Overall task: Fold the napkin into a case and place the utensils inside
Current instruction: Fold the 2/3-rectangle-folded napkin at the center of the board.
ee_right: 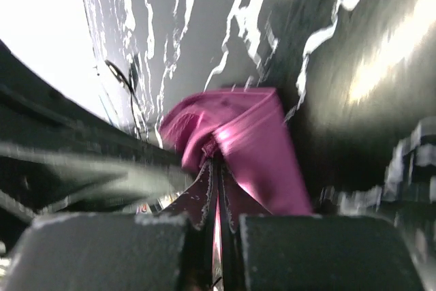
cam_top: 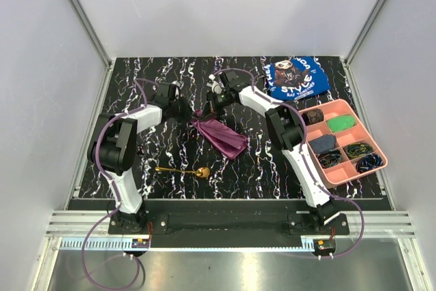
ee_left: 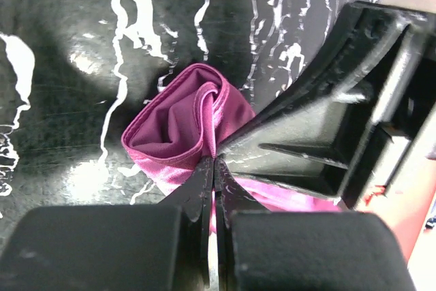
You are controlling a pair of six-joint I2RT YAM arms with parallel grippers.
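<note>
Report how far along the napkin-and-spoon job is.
Done: the napkin is folded into a narrow strip. In hand: the left end effector and right end effector both pinch its far end. Remaining: the spoon lies on the table, not inside.

It is crowded in the middle of the table [cam_top: 153, 76]. The left gripper [ee_left: 213, 163] and right gripper [ee_right: 218, 165] meet nose to nose at the far end of the napkin [cam_top: 223, 138], both pinched on it, with no gap to slip between them. The pink tray [cam_top: 325, 104] and blue cloth [cam_top: 298, 77] take up the right side. The spoon [cam_top: 182, 170] lies across the near strip, just in front of the napkin. There is open marble in the far left corner and between the napkin and the right arm. White walls close three sides.
</note>
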